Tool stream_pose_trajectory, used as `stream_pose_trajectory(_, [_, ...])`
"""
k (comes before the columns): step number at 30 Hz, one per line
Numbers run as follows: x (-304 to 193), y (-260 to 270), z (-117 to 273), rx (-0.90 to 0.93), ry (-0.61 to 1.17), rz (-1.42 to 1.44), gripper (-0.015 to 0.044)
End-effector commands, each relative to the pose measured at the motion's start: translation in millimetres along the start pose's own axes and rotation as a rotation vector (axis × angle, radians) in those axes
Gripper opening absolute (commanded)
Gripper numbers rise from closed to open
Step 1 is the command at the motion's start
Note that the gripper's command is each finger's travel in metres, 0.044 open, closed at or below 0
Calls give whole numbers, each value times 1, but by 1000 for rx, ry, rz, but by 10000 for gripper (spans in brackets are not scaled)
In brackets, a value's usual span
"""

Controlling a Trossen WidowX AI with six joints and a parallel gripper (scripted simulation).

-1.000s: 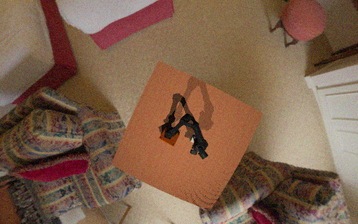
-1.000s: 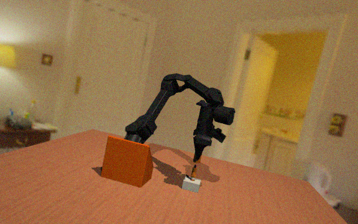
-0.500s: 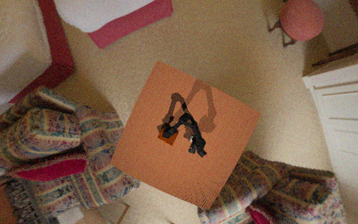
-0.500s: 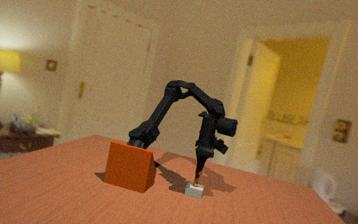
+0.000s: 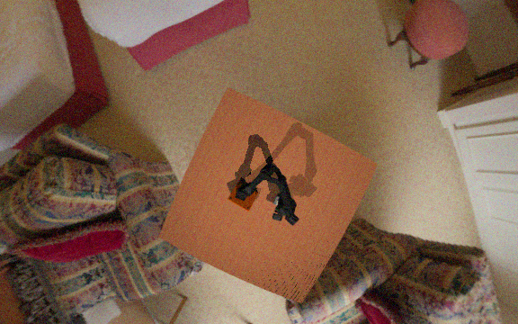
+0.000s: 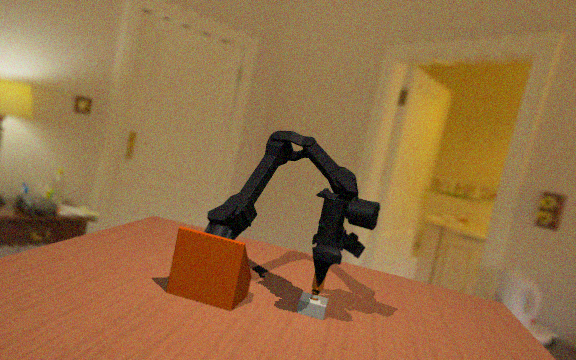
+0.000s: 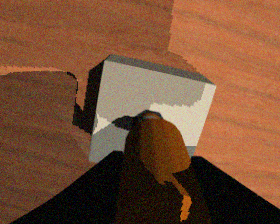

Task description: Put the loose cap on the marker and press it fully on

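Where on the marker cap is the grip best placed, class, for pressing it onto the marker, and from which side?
Grip the cap on its side walls, coming straight down from above. It stands upright over the holder block with its open end down, so the gripper, shut on it this way, leaves that end free.

Table (image 6: 93, 310): orange-brown top. On it: 1 grey holder block (image 6: 313, 306), 1 orange wedge (image 6: 208, 267), the arm's base (image 6: 225, 225) behind the wedge.

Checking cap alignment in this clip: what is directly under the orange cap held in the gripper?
Under the cap, shut in the gripper, sits the grey holder block on the table. The marker itself is covered by the cap in the wrist view; whether the cap is fully seated cannot be seen.
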State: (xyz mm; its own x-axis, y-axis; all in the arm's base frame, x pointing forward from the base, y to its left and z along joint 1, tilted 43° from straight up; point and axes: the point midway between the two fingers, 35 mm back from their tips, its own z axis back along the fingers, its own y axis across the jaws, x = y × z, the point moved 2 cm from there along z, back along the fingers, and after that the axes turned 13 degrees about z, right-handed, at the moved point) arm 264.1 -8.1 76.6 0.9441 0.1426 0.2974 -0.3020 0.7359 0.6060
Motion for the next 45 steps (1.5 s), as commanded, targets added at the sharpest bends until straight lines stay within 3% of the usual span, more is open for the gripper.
stream_pose_trajectory(1, [-2,1,-8,8,-1,-8,0])
stream_pose_trajectory(21, [-2,1,-9,9,-1,-8,0])
stream_pose_trajectory(38, [-2,1,-8,4,1,-3,440])
stream_pose_trajectory(42, [-1,0,1,2,2,-3,440])
stream_pose_trajectory(45, [0,-2,44,0,3,-4,440])
